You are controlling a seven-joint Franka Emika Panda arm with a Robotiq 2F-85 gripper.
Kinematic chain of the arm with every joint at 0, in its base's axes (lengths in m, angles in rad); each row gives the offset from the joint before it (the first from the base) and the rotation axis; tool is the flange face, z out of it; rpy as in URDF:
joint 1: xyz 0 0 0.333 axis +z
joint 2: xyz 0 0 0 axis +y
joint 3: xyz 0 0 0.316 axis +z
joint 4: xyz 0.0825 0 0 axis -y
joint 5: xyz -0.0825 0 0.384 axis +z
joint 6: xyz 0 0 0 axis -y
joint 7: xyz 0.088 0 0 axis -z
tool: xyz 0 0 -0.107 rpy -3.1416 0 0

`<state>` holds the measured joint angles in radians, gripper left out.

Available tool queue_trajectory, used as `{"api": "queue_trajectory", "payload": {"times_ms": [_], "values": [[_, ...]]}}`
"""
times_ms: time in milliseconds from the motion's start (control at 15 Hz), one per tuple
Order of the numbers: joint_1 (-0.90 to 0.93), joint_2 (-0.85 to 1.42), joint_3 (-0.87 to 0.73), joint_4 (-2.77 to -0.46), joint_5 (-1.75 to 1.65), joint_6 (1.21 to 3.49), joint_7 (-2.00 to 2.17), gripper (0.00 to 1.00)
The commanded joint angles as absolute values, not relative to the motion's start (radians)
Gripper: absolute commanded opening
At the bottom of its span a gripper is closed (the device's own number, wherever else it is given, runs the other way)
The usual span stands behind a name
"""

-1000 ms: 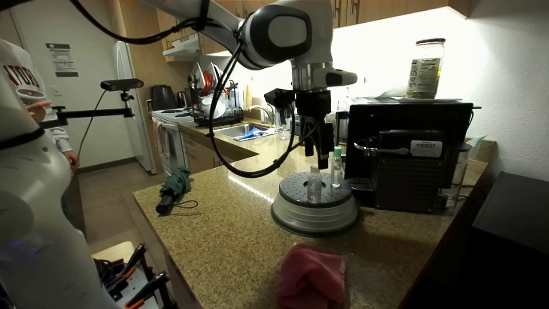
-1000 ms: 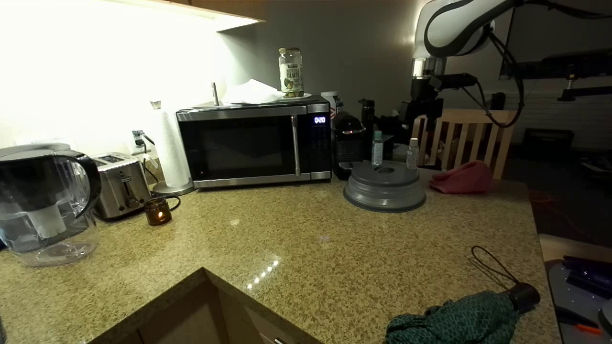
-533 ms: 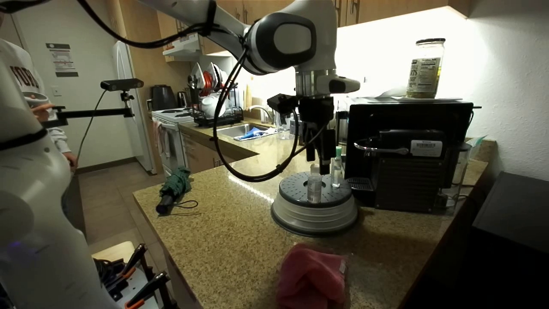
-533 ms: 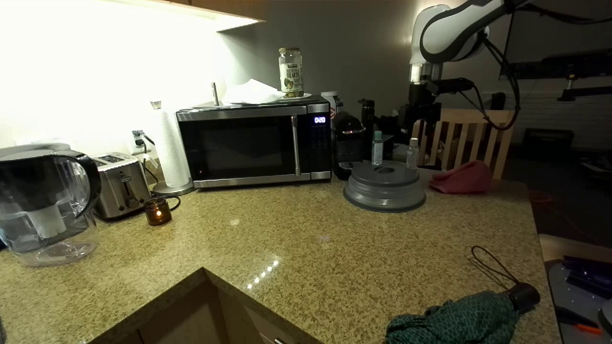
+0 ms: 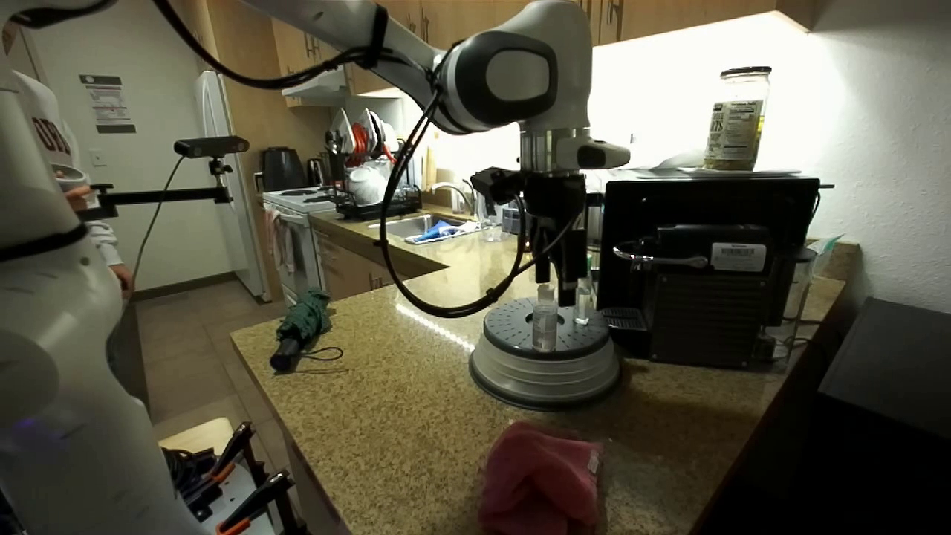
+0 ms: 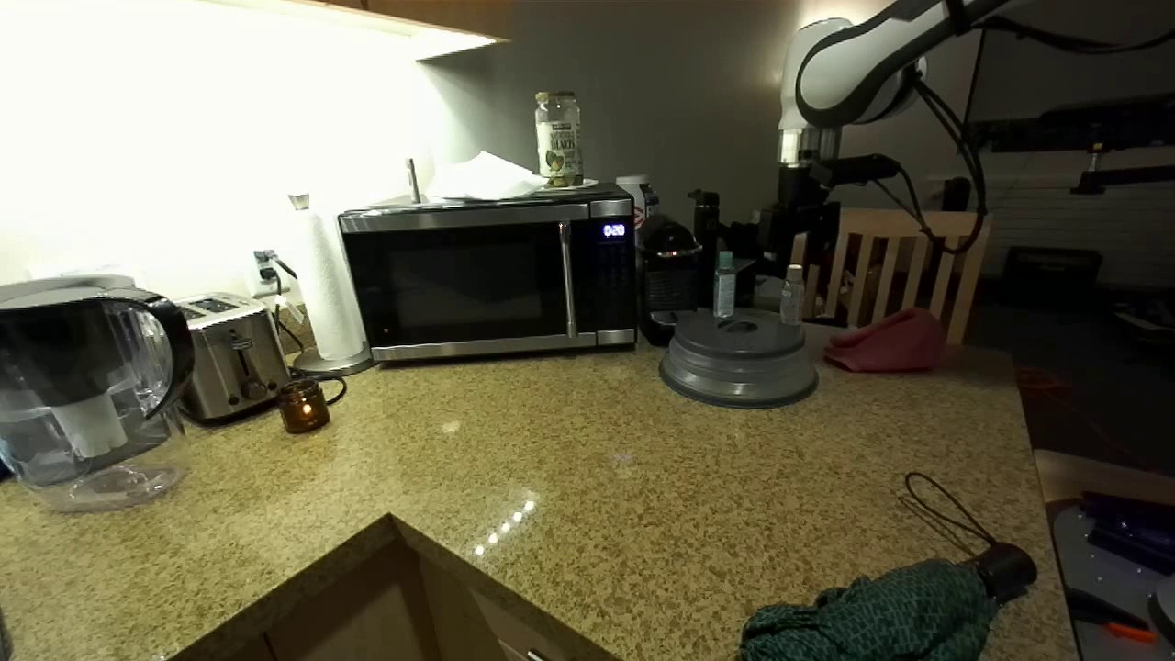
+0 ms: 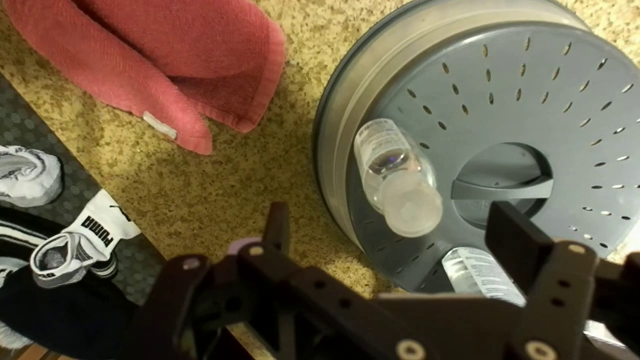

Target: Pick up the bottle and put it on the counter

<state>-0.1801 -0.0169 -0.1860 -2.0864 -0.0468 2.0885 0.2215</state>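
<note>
Okay so, clear frosted-cap bottle [image 7: 387, 162] is probably the target (green-capped bottle [image 6: 724, 289] stands nearby) | upright on the vented grey lid [image 7: 525, 122], not on the table [image 6: 569, 431] yet | jaws spread wide, gripping nothing | likely light, slick, squeezable plastic, tips easily | I'd pinch mid-body below the cap [image 7: 412, 210], gently

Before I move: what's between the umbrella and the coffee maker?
Counter, then the grey dome with a pale-capped bottle and a green-capped bottle standing on it; shows in both exterior views.
</note>
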Motion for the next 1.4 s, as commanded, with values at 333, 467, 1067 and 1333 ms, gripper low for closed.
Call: {"api": "queue_trajectory", "payload": {"times_ms": [333,467,1067,1333], "values": [[-0.192,0.034,-0.200,-2.026,-0.002,2.047,0.196,1.00],[-0.192,0.038,-0.205,-2.019,-0.007,2.041,0.202,1.00],[-0.191,0.030,-0.210,-2.017,-0.001,2.006,0.201,1.00],[-0.191,0.027,-0.210,-2.019,0.000,1.997,0.201,1.00]]}}
